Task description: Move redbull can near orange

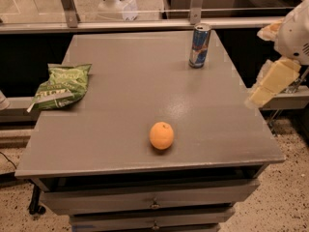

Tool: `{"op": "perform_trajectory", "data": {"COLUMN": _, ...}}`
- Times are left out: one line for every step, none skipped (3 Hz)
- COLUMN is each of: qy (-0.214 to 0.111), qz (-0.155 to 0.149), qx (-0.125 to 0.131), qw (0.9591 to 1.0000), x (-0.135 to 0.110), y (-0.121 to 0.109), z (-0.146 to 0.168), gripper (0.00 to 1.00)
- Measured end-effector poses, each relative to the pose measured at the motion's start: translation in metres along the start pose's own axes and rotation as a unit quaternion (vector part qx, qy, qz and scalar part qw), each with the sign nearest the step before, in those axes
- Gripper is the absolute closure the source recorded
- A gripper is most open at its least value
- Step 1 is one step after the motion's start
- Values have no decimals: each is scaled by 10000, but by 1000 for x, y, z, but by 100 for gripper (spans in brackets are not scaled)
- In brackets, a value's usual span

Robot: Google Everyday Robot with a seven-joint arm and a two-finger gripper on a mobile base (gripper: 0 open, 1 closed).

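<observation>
The redbull can stands upright near the far right corner of the grey table. It is slim, blue and silver, with a silver top. The orange lies near the table's front edge, a little right of the middle, well apart from the can. My gripper hangs off the table's right side, beyond its edge, about level with the can's top and to its right. It touches nothing and holds nothing that I can see.
A green snack bag lies at the table's left edge. The table has drawers below its front. A glass railing runs behind the table. Speckled floor lies to the right.
</observation>
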State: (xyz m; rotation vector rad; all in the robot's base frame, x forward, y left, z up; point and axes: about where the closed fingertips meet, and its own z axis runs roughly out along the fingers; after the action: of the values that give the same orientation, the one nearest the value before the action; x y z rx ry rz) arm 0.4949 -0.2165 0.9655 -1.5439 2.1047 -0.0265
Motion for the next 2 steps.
{"op": "perform_trajectory", "data": {"qy": -656, "qz": 360, "qx": 348, "qw": 9966, "x": -5, "y": -43, "z": 25, "gripper": 0}}
{"op": "perform_trajectory", "data": {"qy": -1225, "qz": 694, "qx": 702, "qw": 9875, "x": -11, "y": -83, "z": 51, "gripper": 0}}
